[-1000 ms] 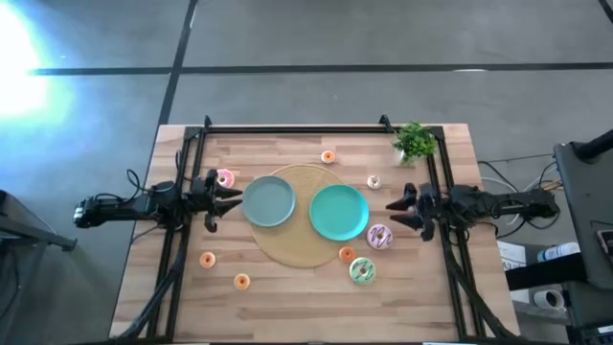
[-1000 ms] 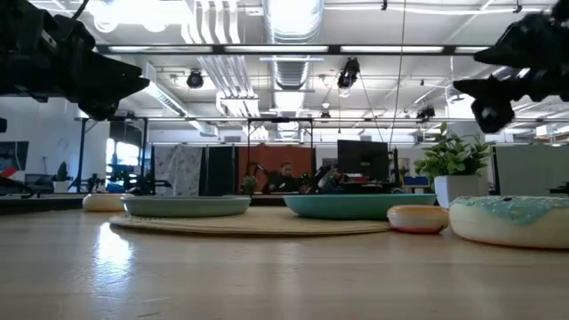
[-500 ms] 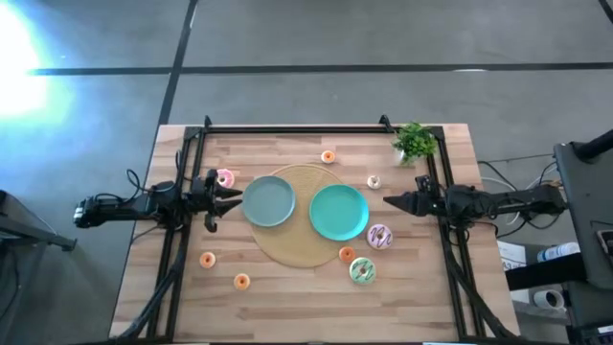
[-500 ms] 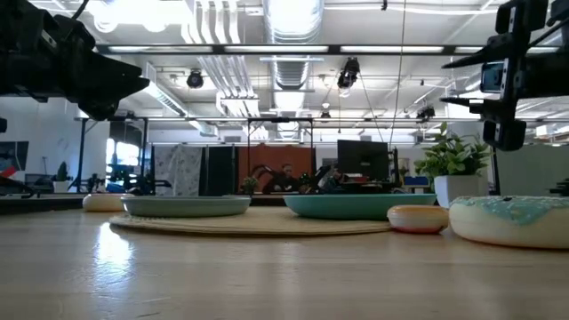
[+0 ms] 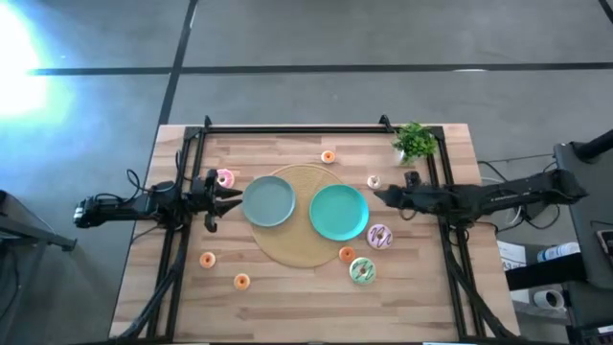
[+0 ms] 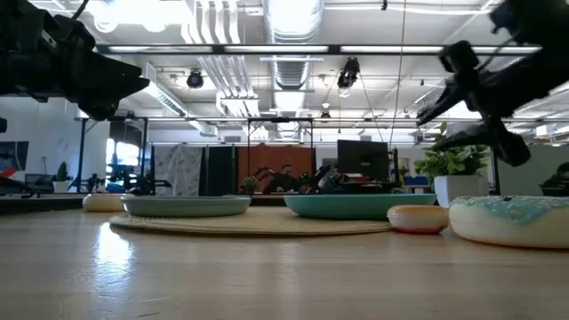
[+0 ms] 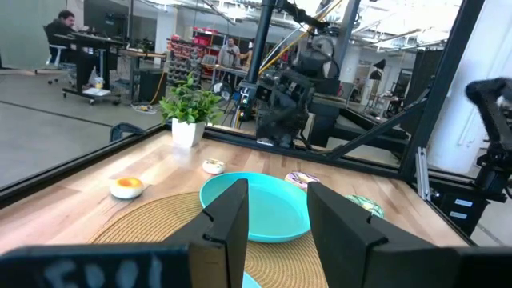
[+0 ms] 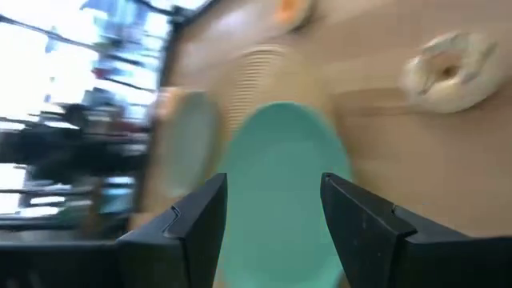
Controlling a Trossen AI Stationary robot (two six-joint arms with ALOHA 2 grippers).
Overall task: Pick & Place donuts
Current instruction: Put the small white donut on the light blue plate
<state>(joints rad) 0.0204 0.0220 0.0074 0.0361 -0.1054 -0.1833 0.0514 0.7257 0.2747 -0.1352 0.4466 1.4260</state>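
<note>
The right gripper (image 5: 380,195) hung with fingers parted and empty beside the cream donut (image 5: 374,181), near the teal plate (image 5: 338,212). The left gripper (image 5: 233,196), fingers also parted and empty, waited by the pink donut (image 5: 224,178) near the worktop's left edge.

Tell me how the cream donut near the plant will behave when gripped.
The cream donut looks small, so probably light. It lies flat on the table, so it is unlikely to roll. Its rounded rim may slip from the right gripper.
</note>
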